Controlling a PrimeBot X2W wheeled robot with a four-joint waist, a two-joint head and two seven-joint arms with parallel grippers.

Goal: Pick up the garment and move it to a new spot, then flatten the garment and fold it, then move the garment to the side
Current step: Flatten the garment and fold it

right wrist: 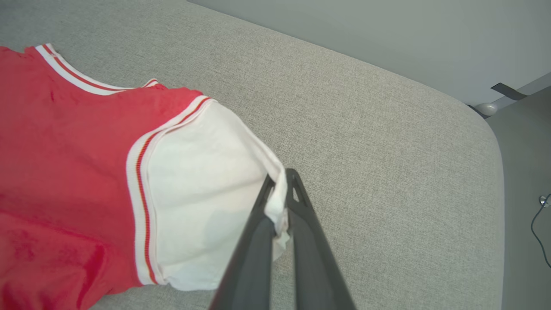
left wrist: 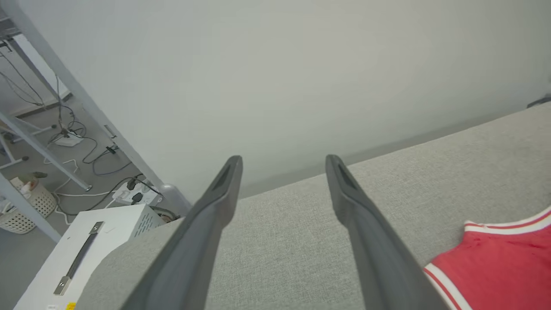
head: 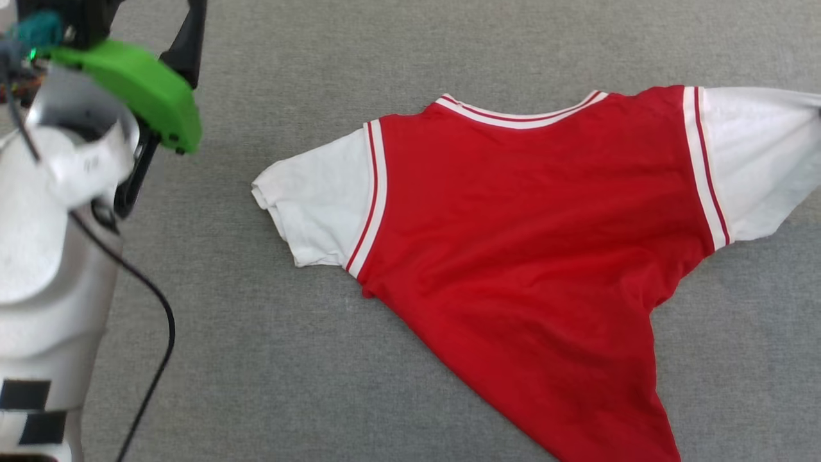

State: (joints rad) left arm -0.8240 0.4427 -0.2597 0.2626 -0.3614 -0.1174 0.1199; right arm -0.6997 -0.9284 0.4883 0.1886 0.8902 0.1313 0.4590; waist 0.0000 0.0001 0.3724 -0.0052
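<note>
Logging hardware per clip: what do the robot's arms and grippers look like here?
The left forearm is pale silver-white, with a bright green cover, a thin black cable, and black rectangular marks lower down. The left gripper and right gripper each have two long, dark grey, tapering fingers.

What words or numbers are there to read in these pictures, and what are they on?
Nothing reads clearly.
On the red shirt with white short sleeves: no print shows.
On the white band around the robot's arm: dark marks, too blurred.
On the yellow sticker on the white metal box: too small.
</note>
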